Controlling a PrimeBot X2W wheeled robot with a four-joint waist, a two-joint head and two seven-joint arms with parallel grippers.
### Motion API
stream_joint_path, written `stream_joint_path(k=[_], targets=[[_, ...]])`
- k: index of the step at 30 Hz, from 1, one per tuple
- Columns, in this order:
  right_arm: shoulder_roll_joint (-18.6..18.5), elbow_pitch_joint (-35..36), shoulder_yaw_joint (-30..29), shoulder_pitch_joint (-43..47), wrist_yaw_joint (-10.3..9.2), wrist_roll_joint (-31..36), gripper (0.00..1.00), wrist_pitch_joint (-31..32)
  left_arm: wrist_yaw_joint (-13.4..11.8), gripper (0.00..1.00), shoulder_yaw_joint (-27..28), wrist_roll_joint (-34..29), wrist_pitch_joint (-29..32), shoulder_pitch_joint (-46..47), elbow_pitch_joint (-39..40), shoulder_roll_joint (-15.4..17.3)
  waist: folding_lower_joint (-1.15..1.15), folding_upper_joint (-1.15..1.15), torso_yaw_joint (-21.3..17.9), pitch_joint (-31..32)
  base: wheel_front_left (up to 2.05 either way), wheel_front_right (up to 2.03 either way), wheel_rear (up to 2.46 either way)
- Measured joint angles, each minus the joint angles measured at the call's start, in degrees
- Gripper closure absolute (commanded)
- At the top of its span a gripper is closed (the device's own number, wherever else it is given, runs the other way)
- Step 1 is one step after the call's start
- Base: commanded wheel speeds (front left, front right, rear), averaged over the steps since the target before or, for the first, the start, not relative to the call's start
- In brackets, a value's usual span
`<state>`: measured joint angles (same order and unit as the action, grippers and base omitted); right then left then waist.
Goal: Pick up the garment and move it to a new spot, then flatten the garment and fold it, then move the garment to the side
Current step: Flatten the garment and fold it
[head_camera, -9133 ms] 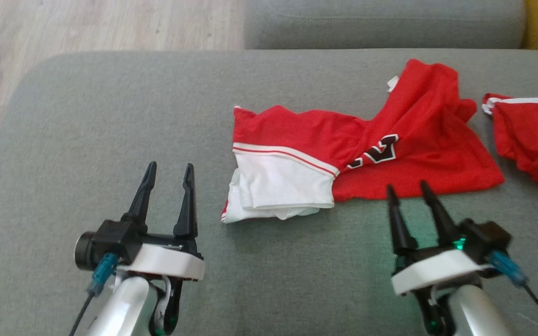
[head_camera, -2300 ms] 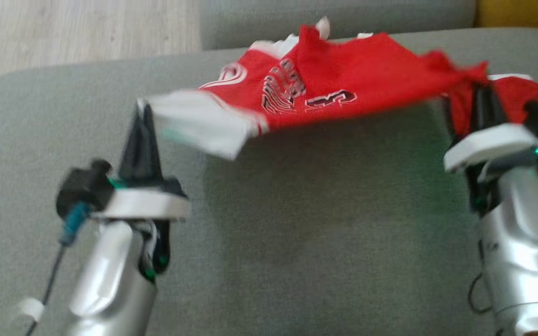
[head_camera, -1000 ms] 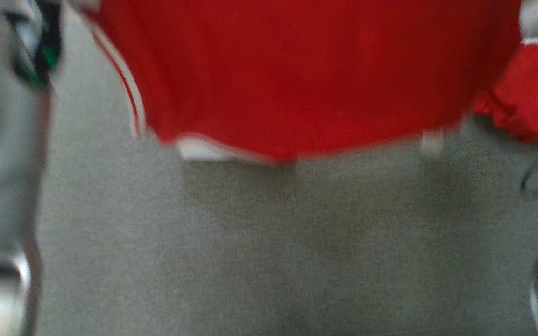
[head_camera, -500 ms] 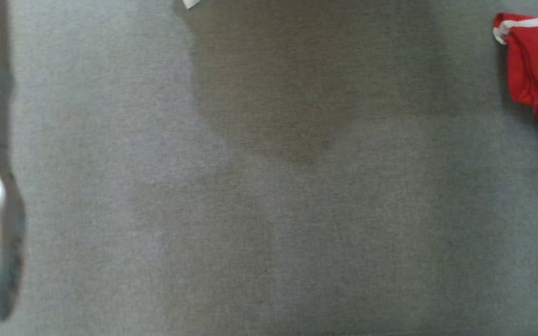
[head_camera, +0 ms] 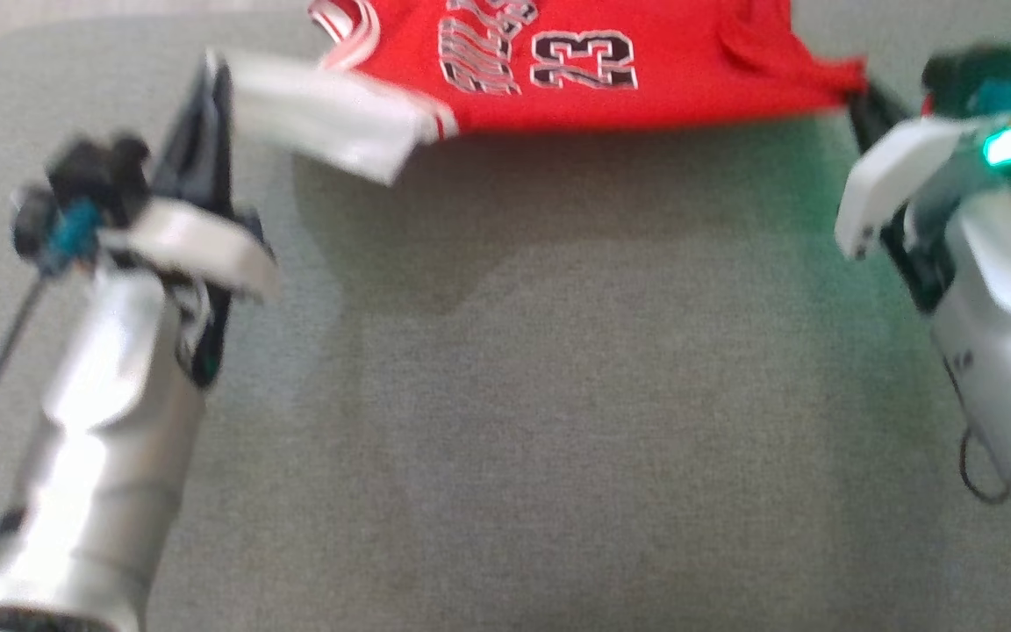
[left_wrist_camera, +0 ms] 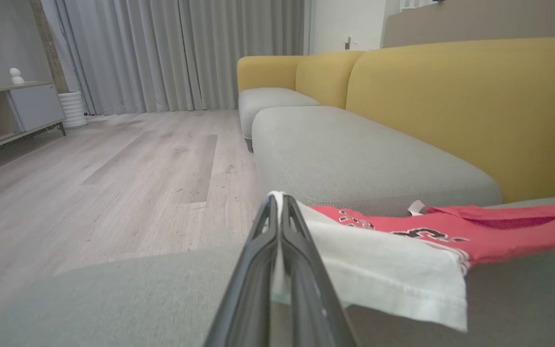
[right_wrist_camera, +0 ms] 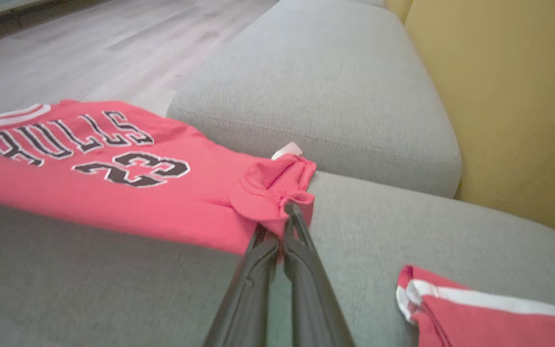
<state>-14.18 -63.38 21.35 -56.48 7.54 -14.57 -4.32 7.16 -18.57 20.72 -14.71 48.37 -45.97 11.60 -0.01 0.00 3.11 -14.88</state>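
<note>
Left pincer (head_camera: 218,75) and right pincer (head_camera: 856,88), both clamped shut, hold the red jersey (head_camera: 646,96) (23 facing up) above the cushion (head_camera: 558,395).

Blurred in the head view around the left tool (head_camera: 216,83), cropped by the top edge across the jersey (head_camera: 611,96), clipped at the right wrist view's corner through a second red garment (right_wrist_camera: 475,313).

Grey cushion (head_camera: 558,439), yellow backrest (left_wrist_camera: 451,96), possibly red shorts (right_wrist_camera: 475,313)
</note>
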Motion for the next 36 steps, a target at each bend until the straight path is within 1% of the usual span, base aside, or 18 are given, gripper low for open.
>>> stream_joint_path(k=[5,6,8,9,12,16,20,23,29,33,36], targets=[[-3.21,3.14,8.32,6.09,0.0,-7.11,1.0,4.74,0.43,1.0,-4.45,1.53,0.03,-7.76,2.31,1.6,0.0,0.0,0.62,3.29,0.0,0.0,0.0],[-4.69,5.2,11.11,8.48,0.0,-9.98,1.0,6.59,0.43,1.0,-6.38,2.15,0.57,-10.14,3.47,2.6,-0.01,0.0,0.76,4.51,0.0,0.0,0.0],[-6.23,7.42,13.59,10.62,0.0,-13.07,1.0,8.14,0.43,1.0,-7.92,2.59,1.18,-12.27,4.75,3.74,0.0,0.0,0.82,5.69,0.0,0.0,0.0],[-7.87,9.7,15.61,12.26,0.0,-15.53,1.0,9.14,0.43,1.0,-9.02,3.38,2.22,-14.28,6.23,4.8,-0.01,0.0,0.77,6.78,0.0,0.0,0.0],[-10.36,12.83,18.17,14.35,0.0,-18.95,1.0,10.48,0.43,1.0,-10.95,3.65,3.97,-17.75,9.06,6.59,0.0,0.0,0.61,8.46,0.0,0.0,0.0],[-13.18,16.51,20.15,17.75,0.0,-22.76,1.0,11.39,0.43,1.0,-11.36,5.37,6.77,-23.35,13.74,8.59,0.0,0.0,0.35,10.86,0.0,0.0,0.0],[-15.25,19.28,20.49,21.44,0.0,-26.25,1.0,11.5,0.36,1.0,-12.05,6.73,11.36,-28.99,20.33,11.02,0.0,0.0,0.15,13.23,0.0,0.0,0.0],[-16.62,21.58,20.34,24.42,0.0,-28.38,1.0,12.26,-0.38,1.0,-12.26,8.55,15.58,-33.78,26.58,12.95,0.0,0.0,0.03,14.81,0.0,0.0,0.0],[-18.95,26.94,18.24,30.26,0.0,-31.53,1.0,14.28,-3.82,1.0,-12.17,11.33,22.4,-42.84,39.4,17.3,0.0,0.0,-0.37,16.53,0.0,0.0,0.0],[-19.47,29.67,15.39,31.79,0.0,-31.79,1.0,14.78,-5.99,1.0,-11.43,11.73,24.31,-43.97,44.68,18.06,0.01,0.0,-0.71,16.53,0.0,0.0,0.0],[-19.35,31.06,13.55,31.93,0.0,-31.23,1.0,15.38,-6.7,1.0,-11.27,11.73,25.29,-43.81,46.09,18.27,0.01,0.0,-1.04,16.22,0.0,0.0,0.0]])
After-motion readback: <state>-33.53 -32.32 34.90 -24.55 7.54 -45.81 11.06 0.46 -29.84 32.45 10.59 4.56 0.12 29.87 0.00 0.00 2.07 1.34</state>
